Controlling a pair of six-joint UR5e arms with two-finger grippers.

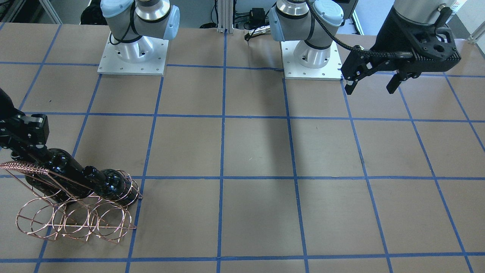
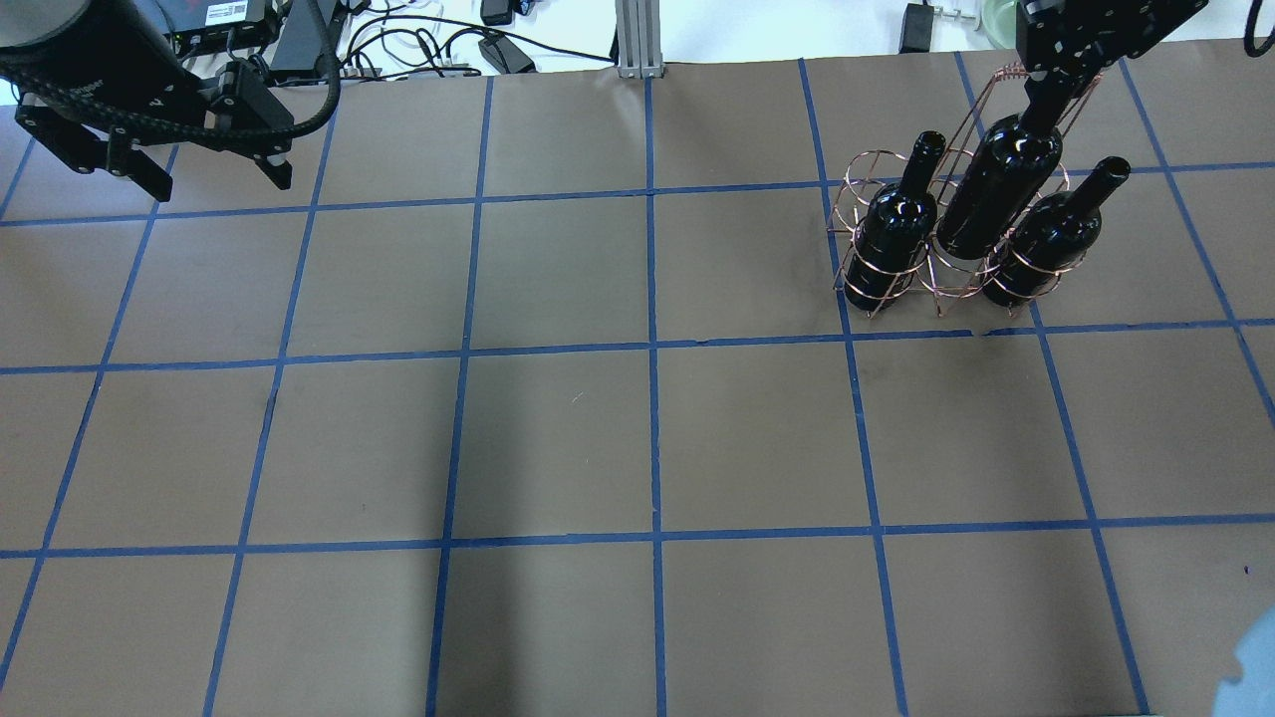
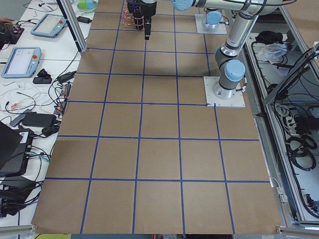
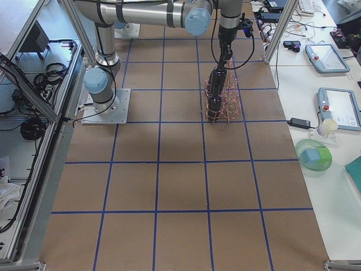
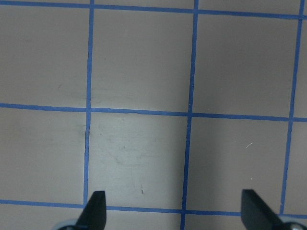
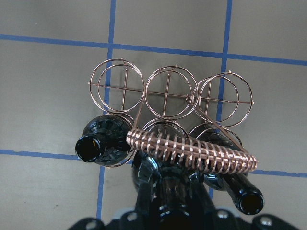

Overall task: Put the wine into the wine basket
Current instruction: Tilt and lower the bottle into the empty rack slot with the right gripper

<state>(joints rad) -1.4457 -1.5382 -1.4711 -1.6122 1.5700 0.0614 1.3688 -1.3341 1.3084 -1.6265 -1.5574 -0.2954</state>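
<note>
The copper wire wine basket point(image 2: 877, 289) stands at the far right of the table and also shows in the front view point(image 1: 75, 223). Two black bottles stand in its outer rings point(image 2: 896, 234) point(image 2: 1051, 244). My right gripper point(image 2: 1046, 95) is shut on the neck of a third black wine bottle point(image 2: 996, 194), which leans in the middle between them, its base at the middle ring. The right wrist view shows this bottle point(image 6: 170, 191) under the coiled handle point(image 6: 192, 151). My left gripper point(image 2: 159, 174) is open and empty, high over the far left; its fingertips point(image 5: 96, 206) stand wide apart.
The basket's other row of rings point(image 6: 165, 93) holds nothing. Both arm bases point(image 1: 132, 57) point(image 1: 312, 57) stand at the robot's edge of the table. Cables and boxes point(image 2: 398, 40) lie beyond the far edge. Blue tape lines cross the brown tabletop point(image 2: 647, 438).
</note>
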